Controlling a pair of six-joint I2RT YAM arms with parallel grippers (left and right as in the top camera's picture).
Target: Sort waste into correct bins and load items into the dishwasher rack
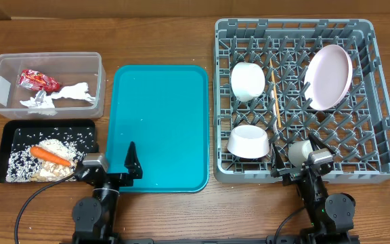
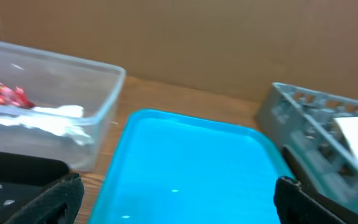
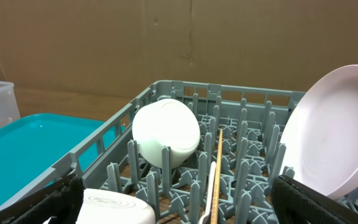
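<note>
A teal tray (image 1: 158, 129) lies mid-worktop (image 1: 181, 34), and everything else sits to one side of it. To its left are two bins. Level with its far half stands one clear tub (image 1: 46, 57), which holds one red wrapper (image 1: 38, 80) and one white napkin (image 1: 63, 95), the napkin on the side nearer the tray. Level with its near half sits one black tray (image 1: 46, 124), which holds one carrot (image 1: 49, 155) lying on a spread of rice grains (image 1: 22, 163). Both bins stand just beside the teal tray's left edge, with only a thin strip of wood between. To the tray's right, across a similarly narrow gap, sits the one dishwasher rack (image 1: 290, 26). In the rack, two bowls (image 1: 248, 81) (image 1: 248, 141) lie along the side closest to the tray. One chopstick (image 1: 275, 102) lies lengthwise just beyond them, one plate (image 1: 328, 76) leans on edge farther right, and one small cup (image 1: 300, 152) sits by the rack's near wall. The left gripper (image 2: 179, 186) hangs at the tray's near-left corner, its jaws spread fully wide and holding nothing. The right gripper (image 3: 179, 185) hangs over the rack's near wall, right of the tray, its jaws equally wide and holding nothing. The widest open wood lies beyond the tray's far edge.
</note>
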